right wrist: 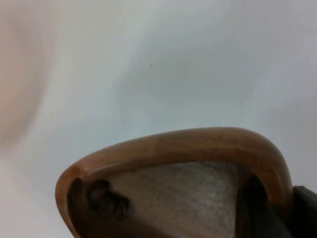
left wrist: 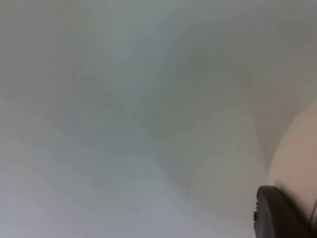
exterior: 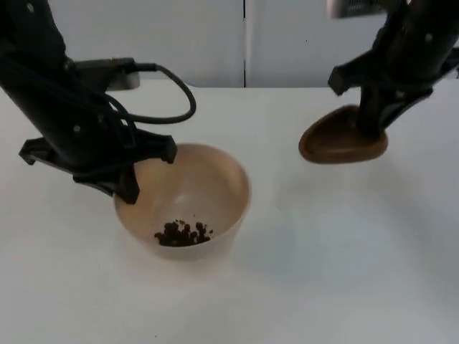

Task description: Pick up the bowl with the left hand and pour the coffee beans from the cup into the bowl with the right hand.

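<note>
While the bowl (exterior: 188, 197), w/ coffee beans (exterior: 183, 233) inside, is gripped at its rim by the left gripper (exterior: 123, 180), the wooden cup (exterior: 343, 136) is clamped by the right gripper (exterior: 373, 118) over the surface (exterior: 344, 272).

A robot test bench in a lab-like room rather than a home or kitchen: a plain white table top (exterior: 337, 272) ends at a bare grey partition wall (exterior: 186, 36) with a vertical seam, with no furniture or household fittings around. Two black robot arms reach in from the upper corners, the left arm (exterior: 57, 107) over a beige bowl (exterior: 215, 179) and the right arm (exterior: 409, 50) over a brown wooden cup (exterior: 337, 140). The few props are held by the two arms, a small pile of dark coffee beans (exterior: 183, 233) lying in the bowl.
</note>
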`<action>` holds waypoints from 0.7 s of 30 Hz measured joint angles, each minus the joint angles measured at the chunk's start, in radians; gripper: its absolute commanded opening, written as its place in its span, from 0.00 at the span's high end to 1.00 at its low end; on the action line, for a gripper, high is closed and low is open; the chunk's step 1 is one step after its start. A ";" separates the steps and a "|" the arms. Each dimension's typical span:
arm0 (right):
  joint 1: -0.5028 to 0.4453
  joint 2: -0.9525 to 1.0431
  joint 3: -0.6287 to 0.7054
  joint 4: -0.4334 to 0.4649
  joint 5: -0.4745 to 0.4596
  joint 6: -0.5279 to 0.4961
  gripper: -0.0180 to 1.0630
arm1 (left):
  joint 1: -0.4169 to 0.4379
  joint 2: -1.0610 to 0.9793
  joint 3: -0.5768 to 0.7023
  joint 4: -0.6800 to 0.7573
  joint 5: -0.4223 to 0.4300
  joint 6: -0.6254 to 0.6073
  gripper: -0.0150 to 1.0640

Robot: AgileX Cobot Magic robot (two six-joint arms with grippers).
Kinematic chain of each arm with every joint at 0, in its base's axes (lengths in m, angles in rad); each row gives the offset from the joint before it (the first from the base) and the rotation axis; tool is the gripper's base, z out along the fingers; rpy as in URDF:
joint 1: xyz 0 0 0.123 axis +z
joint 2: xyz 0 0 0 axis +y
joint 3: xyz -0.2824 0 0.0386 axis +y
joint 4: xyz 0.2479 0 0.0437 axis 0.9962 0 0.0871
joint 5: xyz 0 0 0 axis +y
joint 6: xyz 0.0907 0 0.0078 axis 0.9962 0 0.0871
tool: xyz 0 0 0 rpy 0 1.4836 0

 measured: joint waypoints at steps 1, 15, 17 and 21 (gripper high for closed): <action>0.000 0.000 0.000 0.000 0.000 0.000 0.98 | 0.000 0.000 0.000 0.000 0.000 0.000 0.99; 0.000 0.114 0.043 -0.001 -0.194 0.032 0.98 | 0.000 0.076 0.000 -0.025 -0.040 0.018 0.99; 0.000 0.128 0.050 -0.001 -0.205 0.034 0.98 | 0.000 0.076 0.000 -0.027 -0.040 0.018 0.99; 0.000 0.154 0.052 -0.001 -0.220 0.034 0.98 | 0.000 0.076 0.000 -0.029 -0.042 0.018 0.99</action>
